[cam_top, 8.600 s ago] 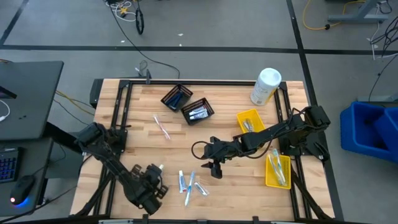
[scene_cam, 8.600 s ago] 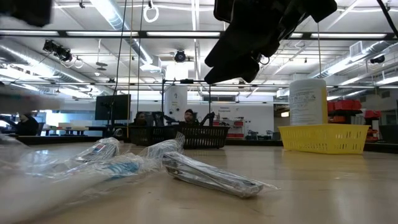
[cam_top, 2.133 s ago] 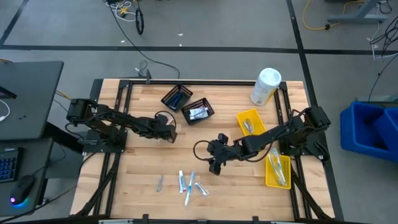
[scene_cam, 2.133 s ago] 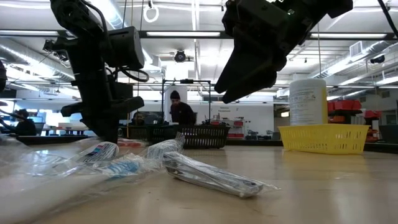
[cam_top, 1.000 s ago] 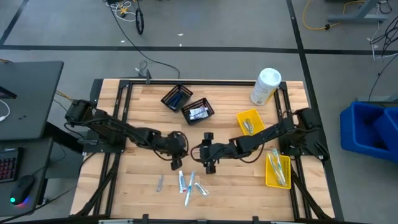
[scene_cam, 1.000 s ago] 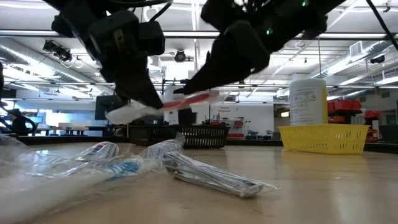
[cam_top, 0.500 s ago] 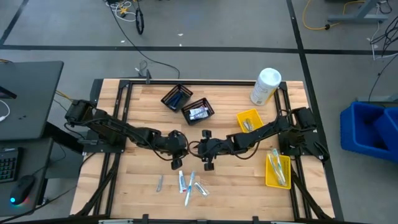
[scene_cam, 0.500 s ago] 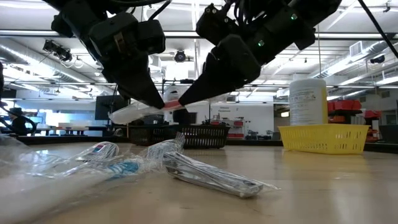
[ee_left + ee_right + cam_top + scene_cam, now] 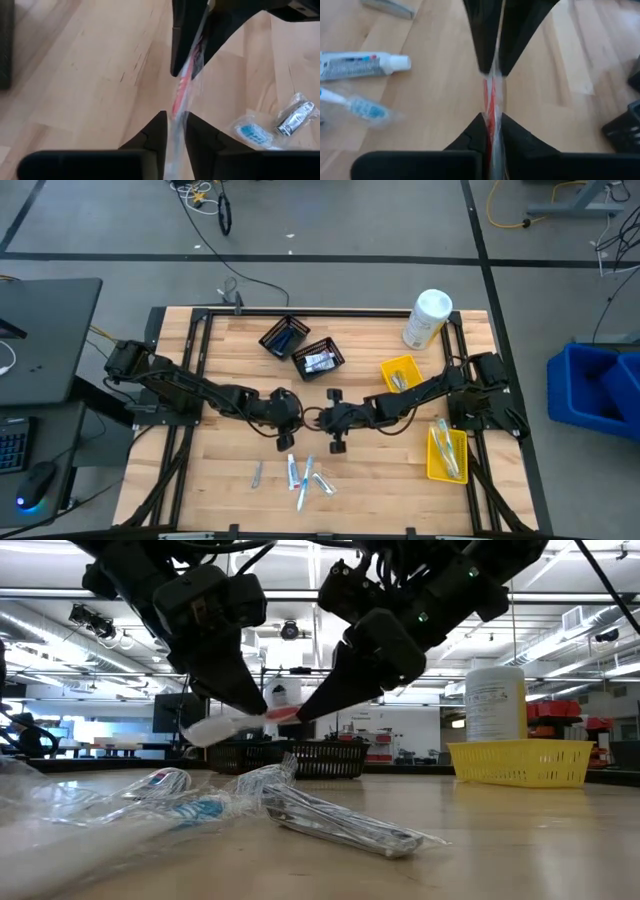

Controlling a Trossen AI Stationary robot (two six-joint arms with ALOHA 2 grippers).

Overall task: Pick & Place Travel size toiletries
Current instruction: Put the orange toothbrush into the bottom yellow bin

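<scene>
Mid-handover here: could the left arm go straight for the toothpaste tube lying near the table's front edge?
Probably not yet. The left gripper and the right gripper both pinch the wrapped red toothbrush above the table. The toothpaste tube lies uncovered just below, reachable once it lets go.

Right gripper (image 9: 318, 418) moved in from mid-table to meet left gripper (image 9: 298, 418) at table centre; its fingers, wide a second ago, now pinched on the red wrapped toothbrush (image 9: 250, 719). Left gripper, earlier at the front edge, carried that toothbrush in; its jaws slightly eased.
</scene>
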